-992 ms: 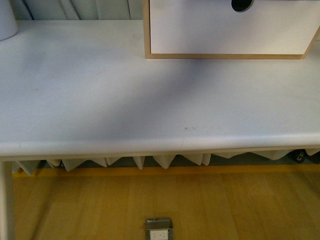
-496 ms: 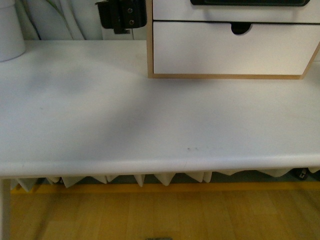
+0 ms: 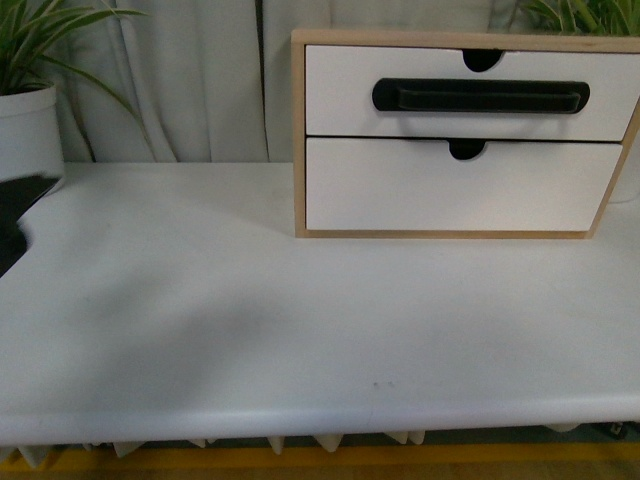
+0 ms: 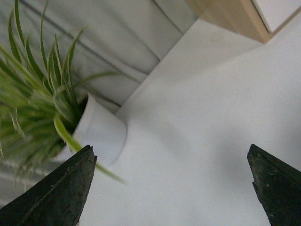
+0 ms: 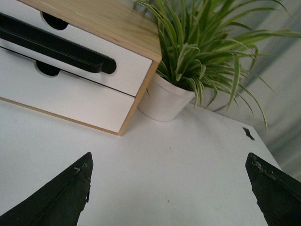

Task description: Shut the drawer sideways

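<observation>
The light-wood box [image 3: 298, 140] stands at the back right of the white table [image 3: 300, 330]. Its upper drawer [image 3: 340, 95] has a white front, a long black bar handle [image 3: 480, 96] and a notch in its top edge. The front looks about level with the frame. The right wrist view shows the same drawer [image 5: 127, 63] and handle [image 5: 56, 44] from the side. My right gripper [image 5: 169, 160] is open over bare table, short of the box. My left gripper [image 4: 171, 150] is open too, far left of the box corner [image 4: 230, 16]; a dark part of it shows at the left edge [image 3: 15, 215].
A plain white lower drawer [image 3: 450, 195] sits under the handled one. A potted plant in a white pot [image 3: 28, 130] stands at the back left, close to my left gripper [image 4: 101, 132]. Another potted plant [image 5: 164, 99] stands right beside the box. Curtains hang behind.
The front view has swung upward, from the table edge and floor to the whole box. A dark gripper seen beside the box half a second ago now shows only at the far left edge.
</observation>
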